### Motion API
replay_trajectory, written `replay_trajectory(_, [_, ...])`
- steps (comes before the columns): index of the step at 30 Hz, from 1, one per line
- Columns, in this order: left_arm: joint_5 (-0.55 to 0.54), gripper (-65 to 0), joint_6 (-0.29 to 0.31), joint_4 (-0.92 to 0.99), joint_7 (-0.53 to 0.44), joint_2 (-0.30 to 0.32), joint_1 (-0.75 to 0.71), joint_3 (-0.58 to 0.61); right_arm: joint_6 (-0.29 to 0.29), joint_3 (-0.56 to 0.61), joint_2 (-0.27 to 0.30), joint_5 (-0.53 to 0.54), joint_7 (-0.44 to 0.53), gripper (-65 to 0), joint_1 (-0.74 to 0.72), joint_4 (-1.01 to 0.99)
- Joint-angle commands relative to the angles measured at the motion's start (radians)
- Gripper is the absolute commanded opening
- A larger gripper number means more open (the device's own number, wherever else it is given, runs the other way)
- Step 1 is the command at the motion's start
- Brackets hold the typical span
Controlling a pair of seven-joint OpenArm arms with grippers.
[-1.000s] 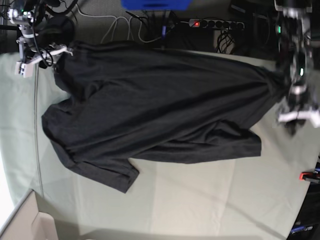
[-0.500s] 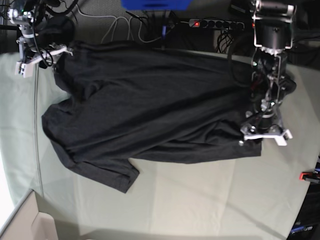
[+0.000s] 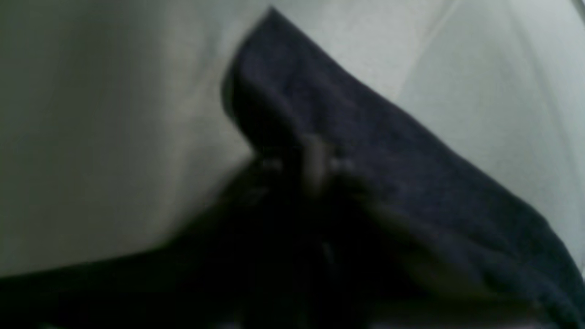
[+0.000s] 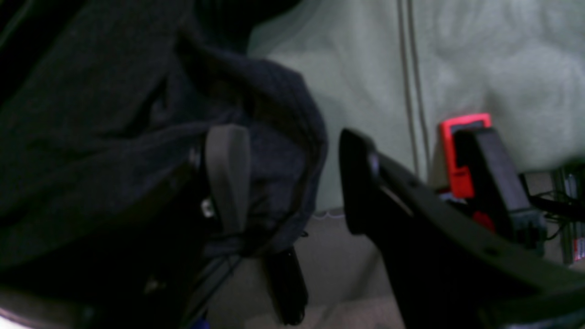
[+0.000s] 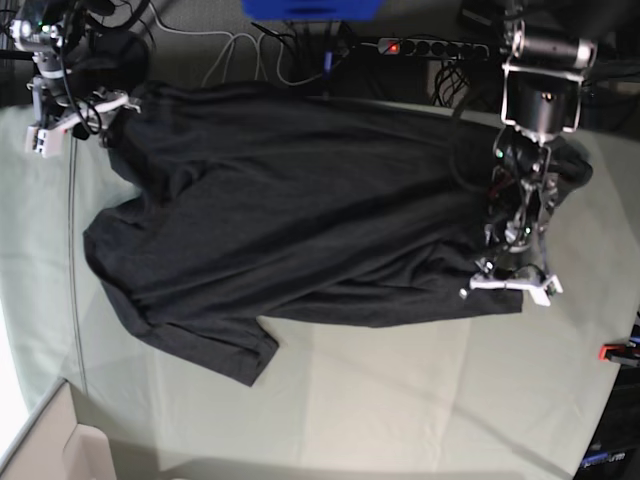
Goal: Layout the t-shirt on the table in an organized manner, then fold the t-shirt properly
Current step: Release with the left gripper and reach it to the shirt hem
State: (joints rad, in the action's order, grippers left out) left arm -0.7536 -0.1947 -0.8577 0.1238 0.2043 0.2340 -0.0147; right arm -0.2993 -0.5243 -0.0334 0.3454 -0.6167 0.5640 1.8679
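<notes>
The charcoal t-shirt [image 5: 300, 210] lies spread across the pale green table [image 5: 400, 400], with one sleeve pointing to the lower left. My left gripper [image 5: 510, 287] is down on the shirt's right hem corner. In the left wrist view it [image 3: 315, 164] is blurred and dark, shut on a raised fold of the t-shirt [image 3: 411, 173]. My right gripper [image 5: 78, 118] sits at the shirt's far-left top corner, at the table's edge. In the right wrist view it [image 4: 288, 183] is open; fabric [image 4: 91, 114] lies beneath one finger [image 4: 227, 176] and stops short of the other.
A red clamp [image 4: 461, 151] grips the table edge close to my right gripper, and another [image 5: 615, 352] sits at the right edge. A power strip [image 5: 430, 47] and cables lie behind the table. A pale box [image 5: 60, 450] stands at the lower left corner.
My left arm has swung in from the table's right edge onto the shirt's hem corner, and its jaws have shut there. The right arm has barely shifted.
</notes>
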Motion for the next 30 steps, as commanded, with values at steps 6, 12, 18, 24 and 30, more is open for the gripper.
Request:
replay_trajectory(6, [0.001,-64.8,0.007,-0.015,-0.020,0.010,0.178,0.000,-0.002,-0.006,0.023,0.010,0.024,-33.0,0.004,0.020])
replay_trajectory(12, [0.058,-64.7,0.005,0.036,-0.020,0.005,0.382,0.002,-0.002,-0.009,0.046,0.010,0.024,-33.0,-0.008,0.025])
replay_trajectory(18, [0.230,-64.7,0.007,0.213,-0.046,-0.045,0.552,-0.001,-0.002,-0.009,0.080,0.011,0.024,-33.0,-0.008,0.046])
replay_trajectory(24, [0.326,-64.1,0.007,0.394,-0.284,-0.064,0.615,0.000,-0.002,-0.009,0.085,0.011,0.024,-32.9,-0.008,0.114])
replay_trajectory(30, [0.335,-54.8,0.007,0.463,-0.330,-0.061,0.635,0.002,-0.002,-0.009,0.082,0.011,0.024,-32.8,-0.008,0.123])
